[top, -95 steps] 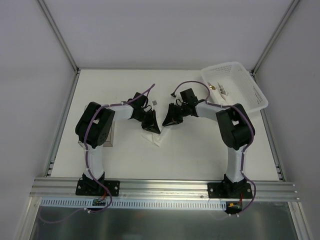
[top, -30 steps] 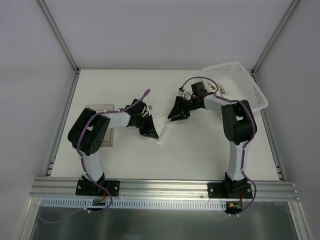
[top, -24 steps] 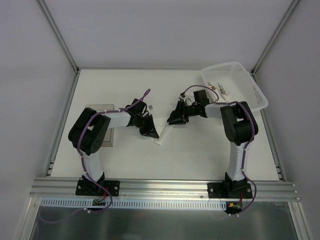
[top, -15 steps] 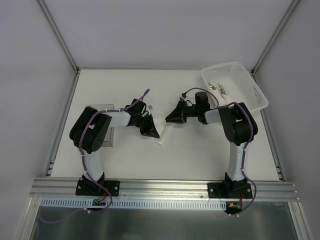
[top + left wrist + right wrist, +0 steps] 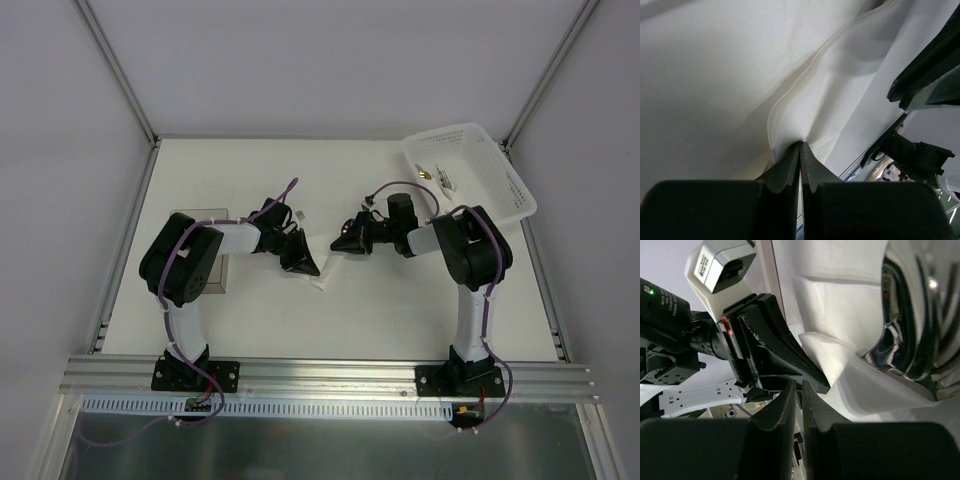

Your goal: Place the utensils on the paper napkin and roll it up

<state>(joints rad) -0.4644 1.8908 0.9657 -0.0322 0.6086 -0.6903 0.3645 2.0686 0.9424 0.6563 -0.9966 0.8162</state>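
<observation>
The white paper napkin (image 5: 326, 268) lies crumpled between my two grippers at mid-table. My left gripper (image 5: 301, 258) is shut on a fold of the napkin (image 5: 805, 105), pinched at its fingertips. My right gripper (image 5: 349, 241) faces it from the right, its jaws almost together. In the right wrist view the napkin (image 5: 840, 315) rests against my right gripper (image 5: 800, 385), and I see nothing between the jaws. A shiny silver rounded utensil (image 5: 912, 325) sits in the napkin's folds. The left gripper's black fingers (image 5: 772, 352) are just beyond my right fingertips.
A white lattice basket (image 5: 495, 175) stands at the back right with small shiny pieces (image 5: 436, 178) inside. A clear box (image 5: 217, 273) lies under my left arm's elbow. Metal frame rails run along the table's sides and near edge.
My right gripper has turned, almost in place. The napkin strip stretched between them has slackened. The left arm has barely moved.
</observation>
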